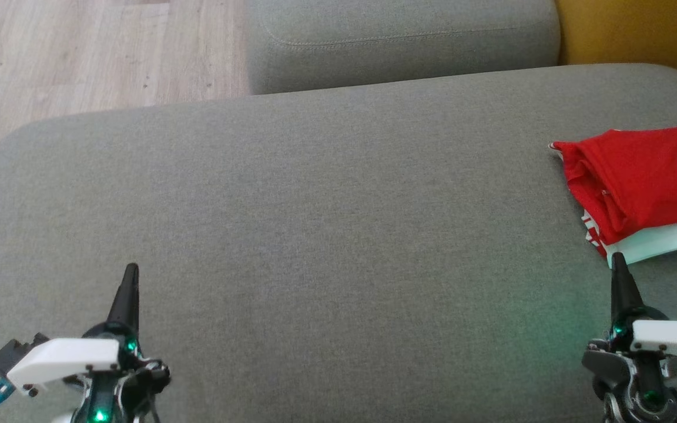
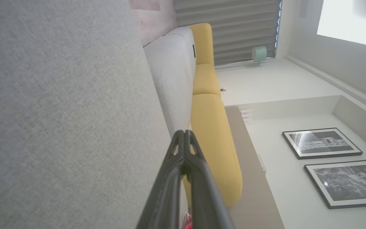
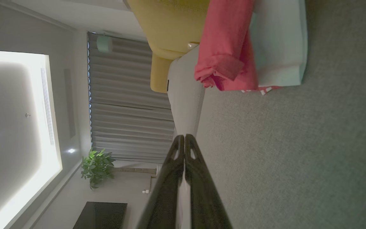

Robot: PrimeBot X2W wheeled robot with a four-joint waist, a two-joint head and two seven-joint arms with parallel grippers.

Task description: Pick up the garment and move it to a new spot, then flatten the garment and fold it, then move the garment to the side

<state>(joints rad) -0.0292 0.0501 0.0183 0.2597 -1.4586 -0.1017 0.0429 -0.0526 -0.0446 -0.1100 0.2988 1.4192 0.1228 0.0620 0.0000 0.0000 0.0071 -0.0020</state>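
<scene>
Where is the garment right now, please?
In the head view the garment lies folded at the far right of the grey cushion, just beyond the tip of the shut right gripper.

You had the garment (image 1: 638, 182) lying on the near cushion (image 1: 315, 205), over at its right. Your right gripper (image 1: 616, 259) sat just near of it, your left gripper (image 1: 131, 271) well apart at near left. A second cushion (image 1: 403, 41) lay behind, with floor (image 1: 80, 53) to its left.
</scene>
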